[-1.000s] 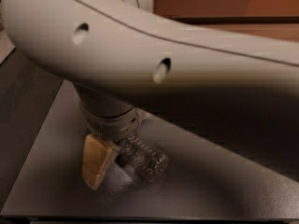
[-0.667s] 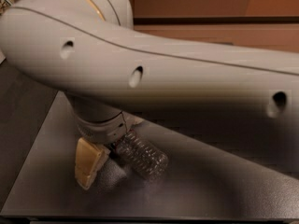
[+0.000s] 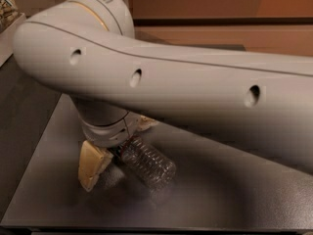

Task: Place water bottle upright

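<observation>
The arm (image 3: 195, 82) is sliding across the top of the shot again. Its big pale shell is sitting a touch lower than a second ago, and it is covering most of the view from 9 o'clock to 3 o'clock.

Below it the gripper (image 3: 120, 153) is hanging low over the grey table (image 3: 234, 195), at about 7 o'clock from the middle of the picture.

The water bottle (image 3: 149, 163) is lying on its side near 6 o'clock. Its base is pointing toward 4 o'clock and its top end is running up toward 10 o'clock, under the wrist, so the cap is hidden. It has hardly budged in the last second and is staying flat on the table.

What is changing is the wrist, which is turning. One tan finger is sitting at 8 o'clock of the bottle, and a second one is now peeking out at 12 o'clock of it. The fingers (image 3: 93, 163) are standing wide, straddling the bottle's upper end, with a dark gap showing beside the near one.

So this is looking like lining up for the grab rather than lifting. The closing, raising and standing are all yet to come.
</observation>
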Robot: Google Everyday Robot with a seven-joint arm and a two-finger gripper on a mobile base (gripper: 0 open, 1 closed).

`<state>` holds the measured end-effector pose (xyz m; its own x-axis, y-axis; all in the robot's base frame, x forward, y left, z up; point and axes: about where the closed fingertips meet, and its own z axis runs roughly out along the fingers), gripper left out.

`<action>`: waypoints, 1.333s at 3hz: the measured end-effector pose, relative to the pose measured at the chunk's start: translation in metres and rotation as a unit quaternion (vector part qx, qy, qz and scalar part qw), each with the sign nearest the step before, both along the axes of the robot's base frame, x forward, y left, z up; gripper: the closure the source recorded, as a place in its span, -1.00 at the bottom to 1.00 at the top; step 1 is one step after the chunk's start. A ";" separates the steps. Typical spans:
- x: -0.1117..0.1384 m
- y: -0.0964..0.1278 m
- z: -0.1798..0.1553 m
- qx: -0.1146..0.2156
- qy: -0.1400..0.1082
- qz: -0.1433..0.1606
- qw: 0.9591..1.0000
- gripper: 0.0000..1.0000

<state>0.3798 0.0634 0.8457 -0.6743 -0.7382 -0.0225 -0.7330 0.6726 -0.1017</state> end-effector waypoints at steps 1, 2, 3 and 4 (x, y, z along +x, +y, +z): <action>0.005 0.000 -0.008 -0.005 0.005 -0.014 1.000 -1.00; 0.011 0.001 -0.010 -0.009 0.005 -0.026 1.000 -1.00; 0.020 0.004 -0.008 -0.014 0.005 -0.032 0.999 -0.65; 0.027 0.005 -0.005 -0.017 0.003 -0.032 0.999 -0.19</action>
